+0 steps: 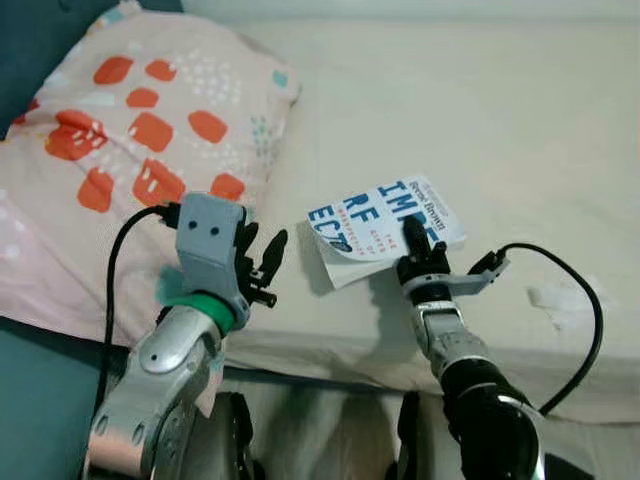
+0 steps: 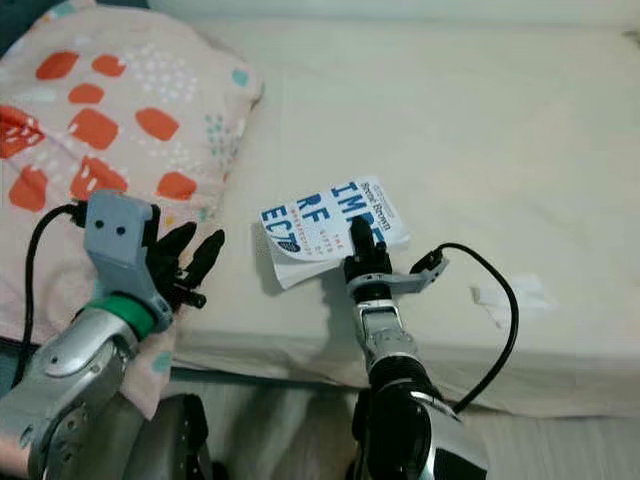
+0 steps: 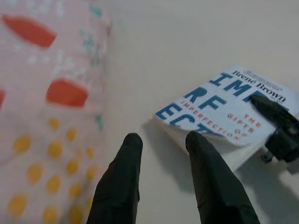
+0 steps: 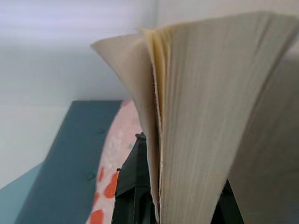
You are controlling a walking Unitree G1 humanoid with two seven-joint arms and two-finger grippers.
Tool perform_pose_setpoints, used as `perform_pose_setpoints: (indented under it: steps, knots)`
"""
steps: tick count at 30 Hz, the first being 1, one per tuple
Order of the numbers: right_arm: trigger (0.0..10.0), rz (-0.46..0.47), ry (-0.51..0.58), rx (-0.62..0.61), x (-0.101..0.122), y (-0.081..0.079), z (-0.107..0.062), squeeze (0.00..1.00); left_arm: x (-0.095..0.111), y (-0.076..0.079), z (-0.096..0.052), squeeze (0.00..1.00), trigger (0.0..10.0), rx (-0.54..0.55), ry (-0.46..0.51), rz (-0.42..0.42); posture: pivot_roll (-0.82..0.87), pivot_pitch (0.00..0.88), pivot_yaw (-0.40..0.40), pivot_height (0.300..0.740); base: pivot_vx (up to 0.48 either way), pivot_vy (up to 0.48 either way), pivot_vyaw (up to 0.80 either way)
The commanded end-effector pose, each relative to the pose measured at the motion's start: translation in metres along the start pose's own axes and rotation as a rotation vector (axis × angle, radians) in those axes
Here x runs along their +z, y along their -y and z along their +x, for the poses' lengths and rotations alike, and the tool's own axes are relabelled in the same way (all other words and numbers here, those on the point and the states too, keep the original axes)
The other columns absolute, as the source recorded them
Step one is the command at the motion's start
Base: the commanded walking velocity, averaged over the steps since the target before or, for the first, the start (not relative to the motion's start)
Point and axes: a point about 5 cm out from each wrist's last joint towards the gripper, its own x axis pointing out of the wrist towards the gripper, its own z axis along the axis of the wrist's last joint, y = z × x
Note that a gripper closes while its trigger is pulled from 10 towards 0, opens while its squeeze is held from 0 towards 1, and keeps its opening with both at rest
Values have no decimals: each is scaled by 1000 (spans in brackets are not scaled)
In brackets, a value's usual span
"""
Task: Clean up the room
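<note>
Right gripper: clamped on book's near edge; lift level, pages fan loose. Bed: bears book. Pillow: left of book. Book: cover curling. Left gripper: spread, beside book.

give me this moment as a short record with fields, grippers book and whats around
surface: bed with cream sheet
book: white paperback, blue letters, near the bed's front edge, cover lifted and curling
right gripper: shut on the book's near edge, pages fanned between its fingers
left gripper: open, hovering beside the book, holding nothing
pillow: pink with orange patches, to the robot's left
</note>
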Motion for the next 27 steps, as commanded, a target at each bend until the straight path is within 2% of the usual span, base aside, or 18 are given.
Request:
perform_pose_setpoints:
  steps: [1,4,5,7,10,11,12,13,14,15,18,20,21,22,23,26,27]
  knots:
    - [10000,18,-5,-33,-6,5,-3,0,-2,-2,-7,0,10000,15,-26,-4,223,407,107,562,0,0,0]
    - [10000,3,-33,-58,-11,6,-3,0,-2,-2,-9,0,10000,17,-34,-5,223,412,105,562,0,0,0]
    - [10000,6,-77,-47,-16,6,-4,1000,-2,0,-9,0,10000,20,-40,-8,216,414,96,562,0,0,0]
    - [10000,10,-94,-32,-18,5,-4,1000,-2,0,-9,0,10000,21,-43,-11,216,414,96,562,0,0,0]
    - [10000,-24,-225,22,-30,3,-6,1000,-1,3,-7,0,10000,25,-44,-25,185,391,82,562,0,0,0]
    - [10000,-52,-275,30,-34,3,-7,525,-1,4,-7,0,10000,25,-42,-30,185,391,82,562,0,0,0]
    - [10000,-96,-343,28,-38,6,-11,0,0,4,-5,0,10000,25,-38,-35,160,376,73,562,0,0,0]
    - [10000,-96,-343,28,-38,6,-11,0,0,4,-5,0,10000,25,-38,-35,160,376,73,562,0,0,0]
    - [10000,-125,-389,25,-40,8,-14,0,0,4,-4,0,10000,24,-37,-39,160,376,73,562,0,0,0]
    - [10000,-188,-471,-6,-41,17,-22,0,-1,5,1,0,10000,20,-33,-52,119,352,59,562,0,0,0]
    - [10000,-297,-577,-39,-33,31,-37,0,-1,11,8,0,10000,3,-14,-68,84,315,48,562,0,0,0]
    - [10000,-326,-603,-46,-29,35,-42,0,0,13,9,0,10000,-1,-7,-74,79,311,47,562,0,0,0]
    - [10000,-356,-609,-60,-20,40,-48,0,2,14,12,0,10000,-7,4,-80,60,292,40,562,0,0,0]
    - [10000,-356,-609,-60,-20,40,-48,0,2,14,12,0,10000,-7,4,-80,60,292,40,562,0,0,0]
    - [10000,-382,-598,-75,-8,45,-53,0,3,15,15,0,10000,-13,12,-84,44,279,40,562,0,0,0]
    - [10000,-403,-497,-109,27,52,-66,0,3,15,20,0,10000,-22,23,-88,23,258,39,562,0,0,0]
    - [10000,-403,-497,-109,27,52,-66,0,3,15,20,0,10000,-22,23,-88,23,258,39,562,0,0,0]
